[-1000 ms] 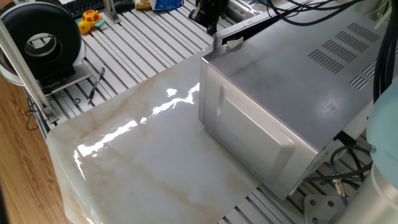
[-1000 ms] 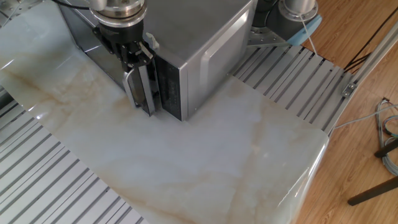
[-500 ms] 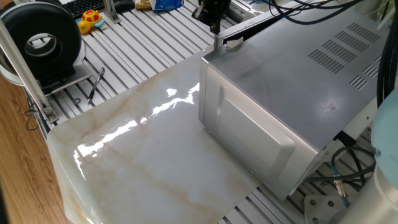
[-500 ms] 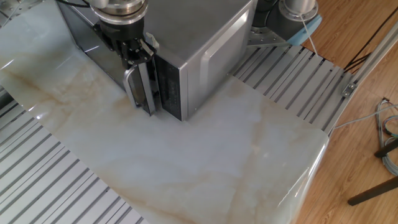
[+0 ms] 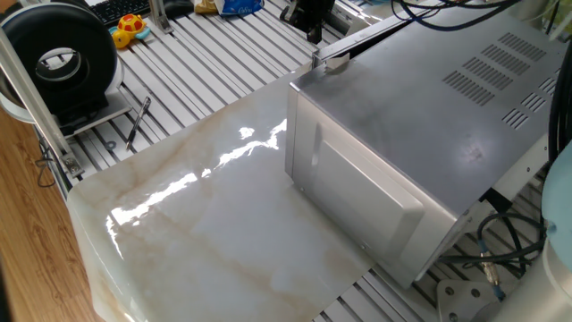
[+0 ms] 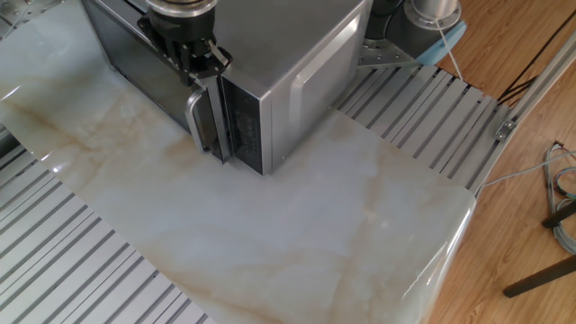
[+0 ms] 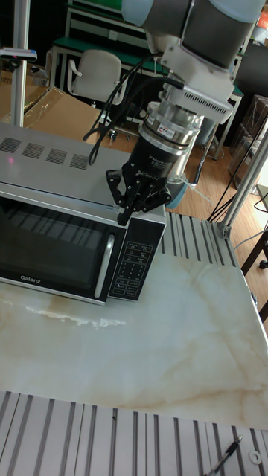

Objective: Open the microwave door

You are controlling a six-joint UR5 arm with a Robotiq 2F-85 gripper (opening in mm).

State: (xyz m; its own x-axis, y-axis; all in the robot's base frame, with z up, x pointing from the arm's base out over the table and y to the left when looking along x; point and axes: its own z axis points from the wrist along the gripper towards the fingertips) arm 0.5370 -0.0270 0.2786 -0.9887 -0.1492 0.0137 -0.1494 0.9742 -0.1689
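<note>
The microwave [image 7: 45, 160] is a big silver box on the marble slab, also seen from behind in one fixed view as the microwave [image 5: 429, 107]. The microwave door [image 7: 48, 245] has a dark glass face and a vertical silver handle [image 7: 104, 264], seen from above as the handle [image 6: 198, 121]. I cannot tell whether the door is a crack ajar. My gripper [image 7: 126, 216] hangs just above the handle's top, at the seam with the keypad panel [image 7: 134, 264]. Its fingers come together to a point with nothing between them. The gripper [image 6: 200, 65] stands over the door's top edge.
The marble slab [image 6: 297, 216] spreads in front of the microwave on a ribbed metal table [image 5: 223, 63]. A black round blower [image 5: 61, 58], a yellow toy [image 5: 130, 27] and a pen [image 5: 138, 122] lie at the far side. Cables [image 5: 487, 255] trail behind the microwave.
The gripper has risen from beside the handle's upper part to just above it, uncovering more of the handle. The door has barely shifted.
</note>
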